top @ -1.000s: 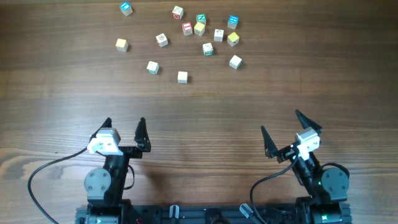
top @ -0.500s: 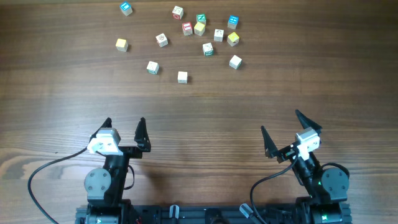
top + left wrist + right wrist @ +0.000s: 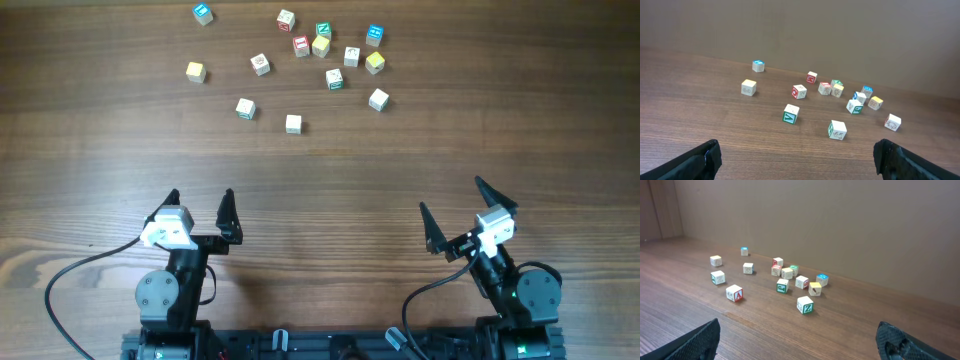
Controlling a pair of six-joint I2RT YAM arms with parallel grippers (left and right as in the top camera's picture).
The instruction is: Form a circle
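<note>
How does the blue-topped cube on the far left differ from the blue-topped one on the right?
The left blue-topped cube stands alone and lies farthest back. The right blue-topped cube sits slightly nearer, close behind a yellow-topped cube. Both are small, equal-sized and resting flat.

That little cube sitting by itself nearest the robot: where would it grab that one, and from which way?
Take the nearest cube by two opposite side faces, coming straight down from above. It sits flat on the table with bare wood all round. Its closest neighbour, the green-faced cube, stands apart, so there should be room on either side.
</note>
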